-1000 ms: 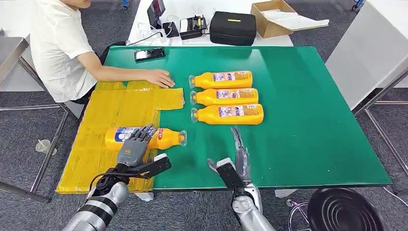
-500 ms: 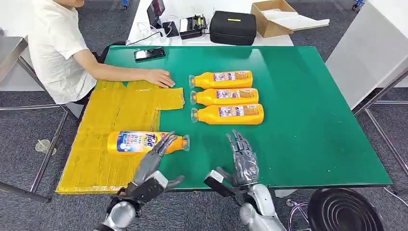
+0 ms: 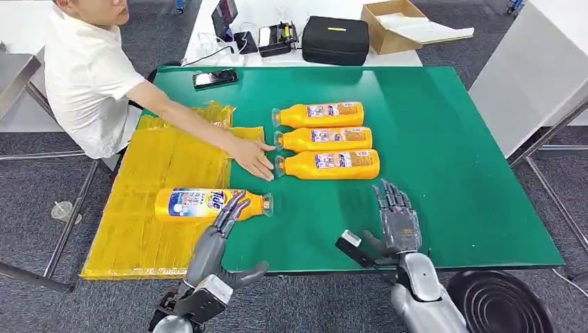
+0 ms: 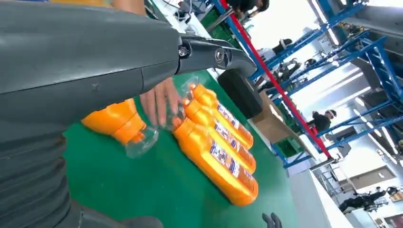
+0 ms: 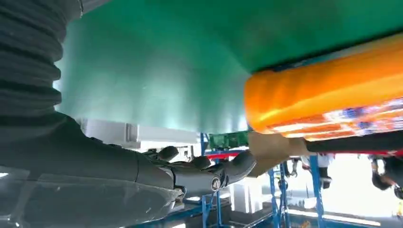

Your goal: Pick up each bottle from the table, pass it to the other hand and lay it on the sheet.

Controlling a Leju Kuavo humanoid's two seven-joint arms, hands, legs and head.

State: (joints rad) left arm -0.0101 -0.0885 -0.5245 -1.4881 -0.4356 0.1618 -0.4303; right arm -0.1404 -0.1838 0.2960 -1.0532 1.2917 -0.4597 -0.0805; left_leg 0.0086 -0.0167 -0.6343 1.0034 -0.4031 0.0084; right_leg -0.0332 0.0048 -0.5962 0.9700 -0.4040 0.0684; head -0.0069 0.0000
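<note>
Our left hand (image 3: 211, 260) hangs off the near edge of the tabletop (image 3: 451, 139), its fingers (image 3: 232, 207) spread and holding nothing, tips reaching toward the neck of the bottle on the sheet (image 3: 208, 204). Our right hand (image 3: 396, 225) hovers over the near right part of the green surface, fingers (image 3: 390, 196) likewise apart and empty.

The laid bottle rests on the yellow sheet (image 3: 149, 173), long axis across our view, cap pointing right past the sheet's edge. We judge that one done.

The next candidates are the three bottles (image 3: 331, 141) lying side by side mid-tabletop, long axes also crosswise, caps to the left. The nearest bottle (image 3: 333, 164) lies ahead and a little left of our right hand, which is the closer one; its fat end faces that side, so we judge the right hand should take it.

A person's hand (image 3: 253, 158) sits just beside the caps of the row, between the sheet and the bottles, and could get in the way of the handover. A phone (image 3: 215, 78) and a black case (image 3: 335, 40) lie well beyond.
</note>
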